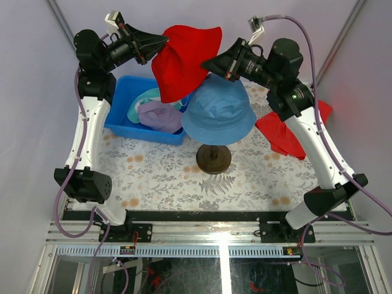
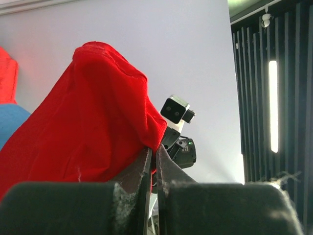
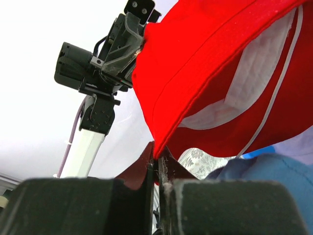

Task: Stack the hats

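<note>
A red hat (image 1: 184, 61) hangs in the air between both arms, above and behind the blue hat (image 1: 218, 110), which sits on a stand. My left gripper (image 1: 164, 41) is shut on the red hat's brim at its left; in the left wrist view the red hat (image 2: 93, 127) fills the space over the left gripper (image 2: 152, 156). My right gripper (image 1: 206, 62) is shut on the brim at the right; the red hat (image 3: 220, 63) shows its white lining above the right gripper (image 3: 157, 155). A pale lilac hat (image 1: 160, 116) and a teal hat (image 1: 144, 98) lie in the blue bin.
The blue bin (image 1: 119, 116) stands at the back left of the patterned table. The stand's dark round base (image 1: 214, 160) rests mid-table. A flat red cloth (image 1: 288, 131) lies at the right under my right arm.
</note>
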Available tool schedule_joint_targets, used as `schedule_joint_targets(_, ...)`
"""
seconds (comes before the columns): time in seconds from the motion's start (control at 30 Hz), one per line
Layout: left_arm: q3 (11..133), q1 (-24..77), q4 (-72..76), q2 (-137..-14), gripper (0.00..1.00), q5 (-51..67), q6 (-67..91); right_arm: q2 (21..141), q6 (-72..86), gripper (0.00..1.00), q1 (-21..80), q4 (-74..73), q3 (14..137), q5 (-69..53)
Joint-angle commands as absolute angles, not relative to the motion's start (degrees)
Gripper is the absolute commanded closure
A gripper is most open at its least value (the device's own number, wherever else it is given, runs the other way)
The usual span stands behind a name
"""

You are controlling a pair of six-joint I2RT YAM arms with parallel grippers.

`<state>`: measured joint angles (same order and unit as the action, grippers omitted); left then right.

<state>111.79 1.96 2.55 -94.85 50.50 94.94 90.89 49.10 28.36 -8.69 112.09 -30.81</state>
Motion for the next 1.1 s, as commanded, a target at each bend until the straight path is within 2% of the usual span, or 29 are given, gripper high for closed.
schedule_joint_targets(0.0, 111.2, 3.3, 2.1, -92.4, 1.0, 52.3, 91.8, 84.4, 49.3, 1.0, 28.8, -9.4, 109.2, -29.6)
schedule_joint_targets(0.53, 107.3, 10.9, -0.9, -91.3, 1.0, 51.6, 88.2, 71.8, 45.6, 1.0, 28.6, -19.4, 97.8, -23.1)
schedule_joint_targets(0.8, 105.2, 12.9, -1.5, -91.0, 1.0, 51.3, 87.2, 62.4, 45.5, 1.0, 28.5, -21.4, 85.7, -19.3)
schedule_joint_targets(0.87, 105.3, 13.1, -1.6, -91.2, 0.96, 51.6, 87.0, 60.1, 45.8, 1.0, 28.4, -21.8, 82.9, -18.6)
schedule_joint_targets(1.07, 104.5, 13.1, -1.4, -91.6, 0.74, 52.7, 84.9, 55.8, 47.6, 1.0, 28.4, -20.9, 76.7, -17.1)
